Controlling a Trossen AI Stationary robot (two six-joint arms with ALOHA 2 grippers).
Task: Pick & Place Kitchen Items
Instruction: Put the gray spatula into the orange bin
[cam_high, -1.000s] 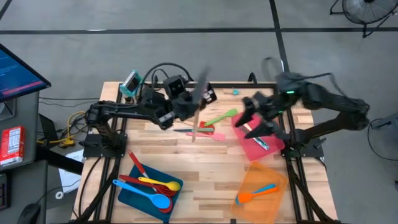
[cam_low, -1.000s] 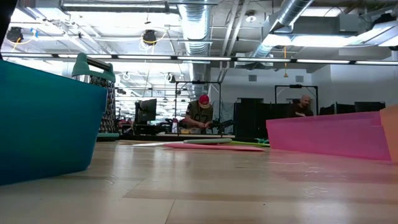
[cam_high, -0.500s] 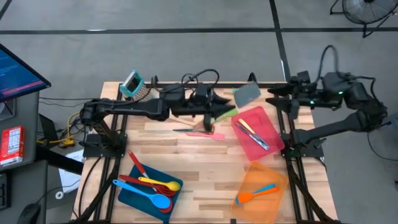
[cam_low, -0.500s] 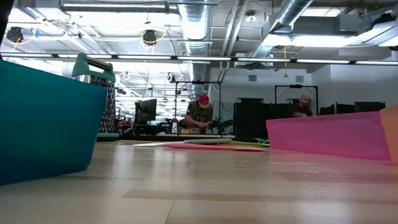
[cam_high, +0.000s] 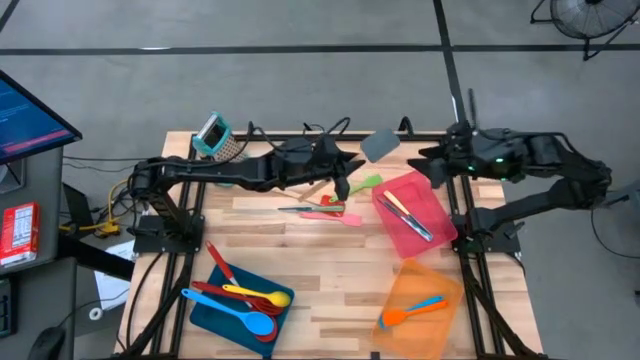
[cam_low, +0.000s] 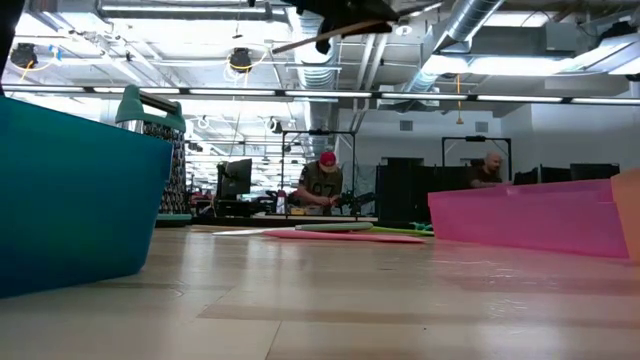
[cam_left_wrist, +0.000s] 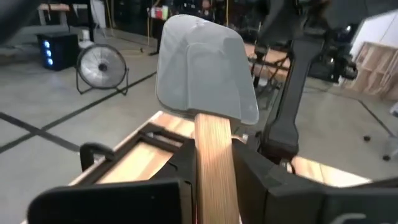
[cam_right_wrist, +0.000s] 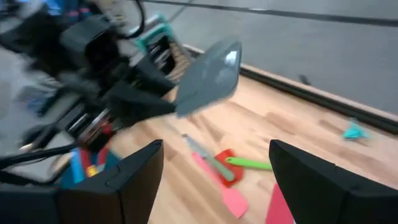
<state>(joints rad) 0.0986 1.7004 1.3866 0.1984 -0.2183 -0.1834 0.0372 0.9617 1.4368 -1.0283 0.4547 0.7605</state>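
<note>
Currently I have the left gripper (cam_left_wrist: 214, 186) fingers clamped on the wooden handle of the grey spatula (cam_high: 379, 145), held aloft just behind the pink tray (cam_high: 432, 195), presumably for the right gripper to take, while the right gripper (cam_right_wrist: 214, 180), fingers spread wide and empty, moves in toward the spatula's head.

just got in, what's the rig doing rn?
Sorting utensils into trays. The left gripper is shut on a grey spatula with a wooden handle, holding it in the air over the far edge of the table, head pointing toward the right arm. The right gripper is open and empty, near the far right edge beside the red tray, which holds a couple of utensils. The blue tray holds several and the orange tray two. A few utensils lie on the table mid-board.
</note>
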